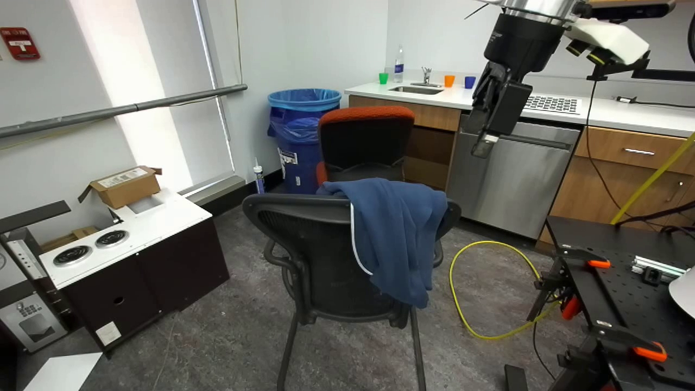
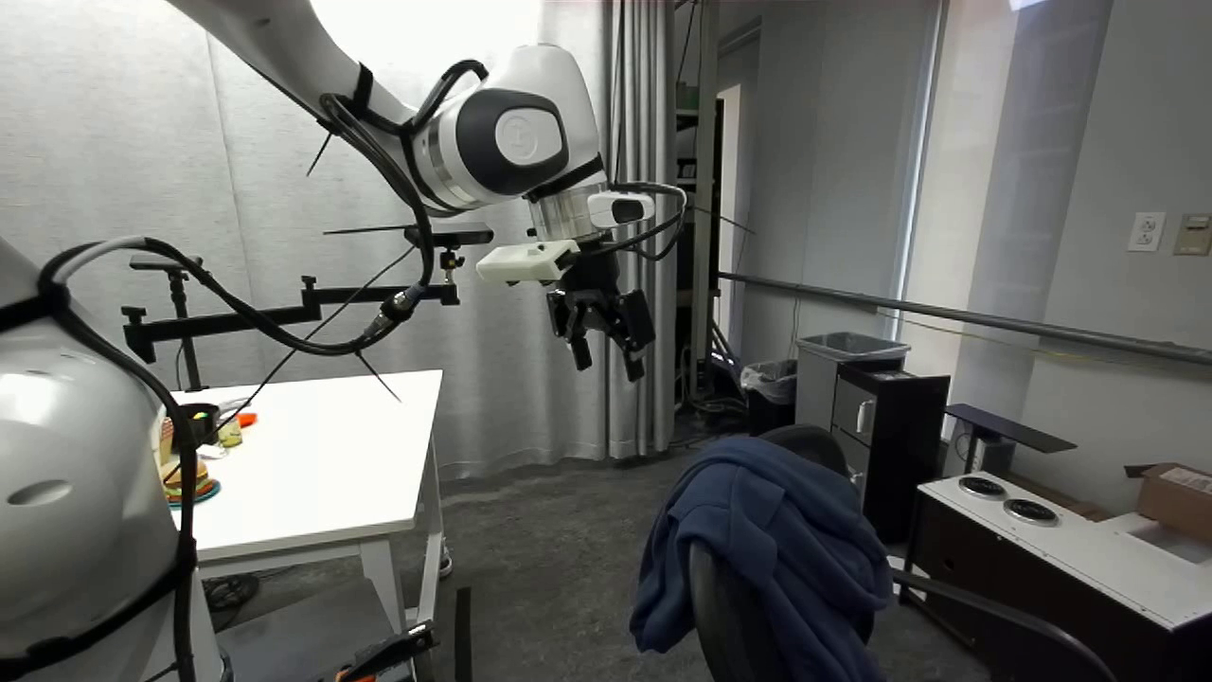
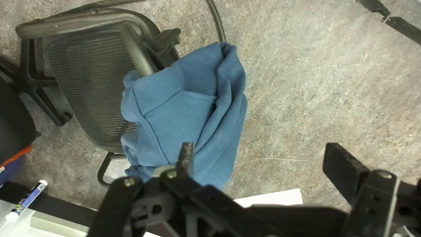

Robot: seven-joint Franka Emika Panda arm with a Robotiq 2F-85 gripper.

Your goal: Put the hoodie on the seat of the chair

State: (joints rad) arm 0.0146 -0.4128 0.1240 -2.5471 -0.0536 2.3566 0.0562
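Note:
The navy-blue hoodie (image 1: 399, 233) (image 2: 757, 530) is draped over the top of the black chair's backrest, toward one end. From behind, the mesh backrest of the chair (image 1: 326, 266) hides the seat. In the wrist view the hoodie (image 3: 177, 125) covers part of the chair, and a mesh surface (image 3: 92, 82) beside it looks like the seat. My gripper (image 1: 485, 144) (image 2: 608, 364) hangs in the air above the hoodie's level, off to its side and apart from it. Its jaws stand wide apart with nothing between them; in the wrist view one fingertip (image 3: 186, 151) overlaps the cloth.
A red-rimmed chair (image 1: 366, 113) stands close behind the mesh chair, near a blue bin (image 1: 301, 163). A toy stove (image 1: 163, 228) stands to one side, a black worktable (image 1: 624, 309) to the other. A yellow hose (image 1: 453, 293) lies on the floor. A white table (image 2: 331, 455) is near the arm.

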